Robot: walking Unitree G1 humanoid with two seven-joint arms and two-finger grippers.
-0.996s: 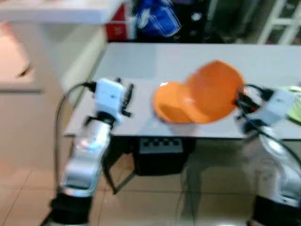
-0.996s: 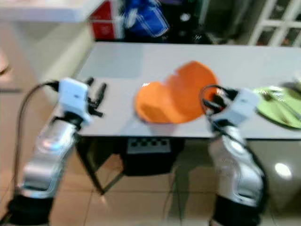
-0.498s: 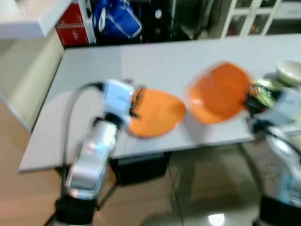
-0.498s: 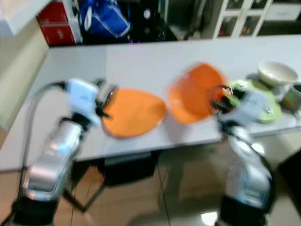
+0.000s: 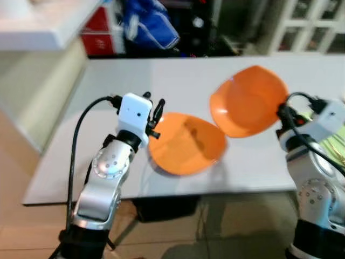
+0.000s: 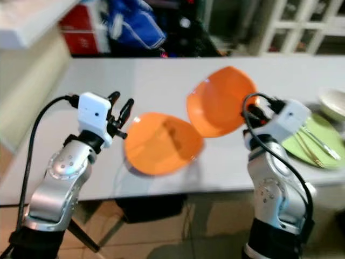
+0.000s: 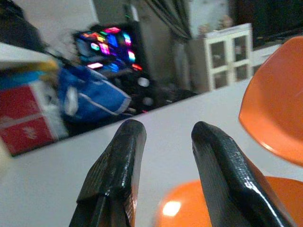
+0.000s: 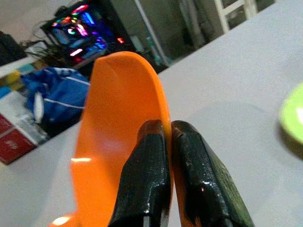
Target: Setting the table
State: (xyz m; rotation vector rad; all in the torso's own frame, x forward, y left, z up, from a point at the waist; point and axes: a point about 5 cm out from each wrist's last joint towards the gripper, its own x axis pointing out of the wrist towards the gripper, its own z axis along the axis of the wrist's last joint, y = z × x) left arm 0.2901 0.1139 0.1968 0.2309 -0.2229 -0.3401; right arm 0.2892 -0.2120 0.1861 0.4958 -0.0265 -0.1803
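The left gripper (image 6: 121,112) hung with its fingers spread, nothing in them, right at the edge of an orange plate (image 6: 161,143) lying flat on the white table (image 6: 161,70). Over on the right, the right gripper (image 8: 168,142) pinched a second orange plate (image 5: 248,100) by its rim, tilted up above the table.

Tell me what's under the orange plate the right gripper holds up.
The right gripper pinches the raised plate by its rim, tilted on edge. Below it lies the white table, and a second orange plate lies flat beside it. The table strip behind the raised plate is hidden.
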